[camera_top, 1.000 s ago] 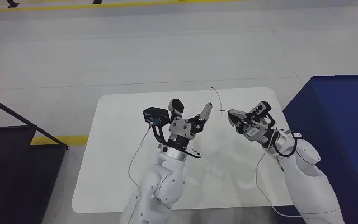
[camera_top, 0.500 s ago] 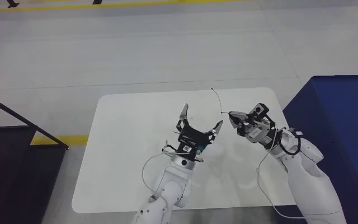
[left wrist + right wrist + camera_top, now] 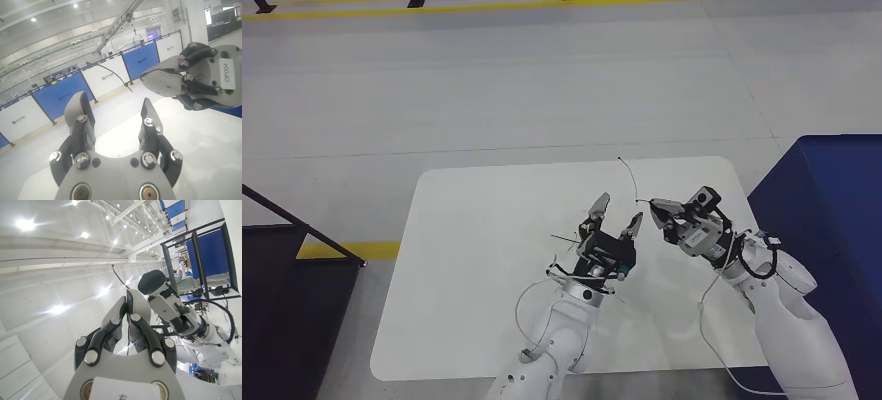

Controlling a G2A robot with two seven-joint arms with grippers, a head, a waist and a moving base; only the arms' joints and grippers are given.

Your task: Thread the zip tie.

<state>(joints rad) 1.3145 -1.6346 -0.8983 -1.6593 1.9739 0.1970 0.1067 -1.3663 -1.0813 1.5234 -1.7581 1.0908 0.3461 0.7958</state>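
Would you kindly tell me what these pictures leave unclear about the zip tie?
Top view: zip tie too thin to tell head from tail.
Right wrist view: right gripper's shut jaws cover the pinched stretch.
Left wrist view: its locking slot is too small to see.

I counted one zip tie (image 3: 632, 178), two grippers, my left gripper (image 3: 618, 211) and right gripper (image 3: 652, 206), and one white surface (image 3: 472, 250).

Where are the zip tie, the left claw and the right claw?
zip tie (image 3: 113, 73), left wrist view, mid-strap.
left claw (image 3: 113, 102), left wrist view, gap between its open fingertips.
right claw (image 3: 126, 297), right wrist view, where its fingertips pinch the strap.
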